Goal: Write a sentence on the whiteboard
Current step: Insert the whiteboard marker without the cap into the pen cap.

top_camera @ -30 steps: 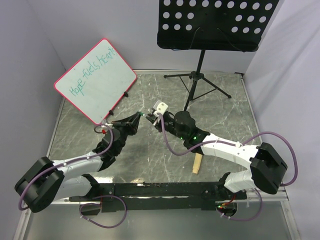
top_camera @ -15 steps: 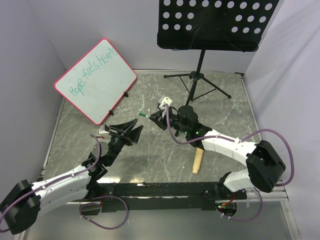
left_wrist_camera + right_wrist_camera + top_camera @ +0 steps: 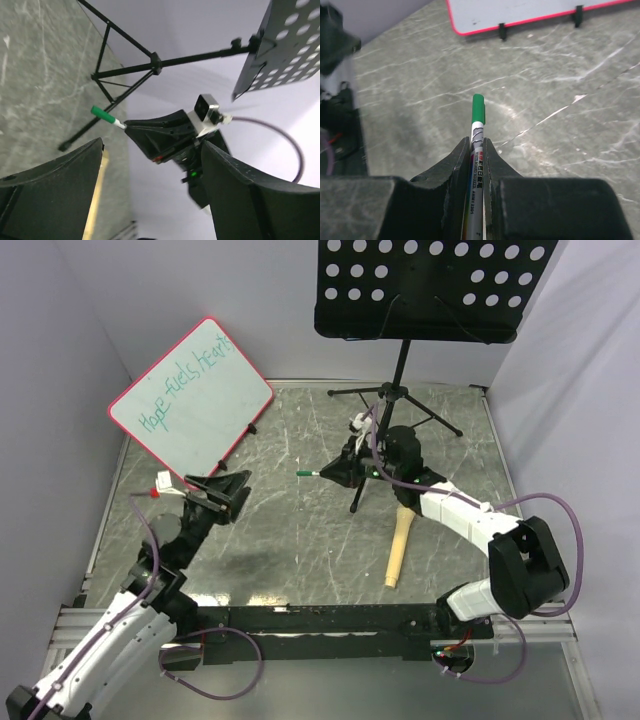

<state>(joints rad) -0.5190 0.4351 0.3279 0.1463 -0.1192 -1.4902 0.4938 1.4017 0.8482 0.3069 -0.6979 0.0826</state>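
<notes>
The whiteboard (image 3: pixel 195 405), white with a pink-red frame, leans against the left wall, and its lower edge shows in the right wrist view (image 3: pixel 530 12). The sentence (image 3: pixel 186 378) runs across it in teal handwriting. My right gripper (image 3: pixel 328 473) is shut on a white marker with a green cap (image 3: pixel 309 473), held above the table's middle and pointing left. The right wrist view shows the marker (image 3: pixel 477 127) clamped between the jaws (image 3: pixel 476 146). My left gripper (image 3: pixel 240 493) hangs open and empty to the left of the marker, below the whiteboard. From the left wrist, the marker (image 3: pixel 103 114) sits beyond my spread fingers (image 3: pixel 55 187).
A black perforated music stand (image 3: pixel 425 285) stands at the back on a tripod (image 3: pixel 385 425), whose legs reach near my right gripper. A wooden stick (image 3: pixel 398 550) lies on the marble table (image 3: pixel 290 550) by the right arm. Grey walls close in on both sides.
My left gripper has opened and drawn back to the left. The right gripper has carried the marker a little to the right.
</notes>
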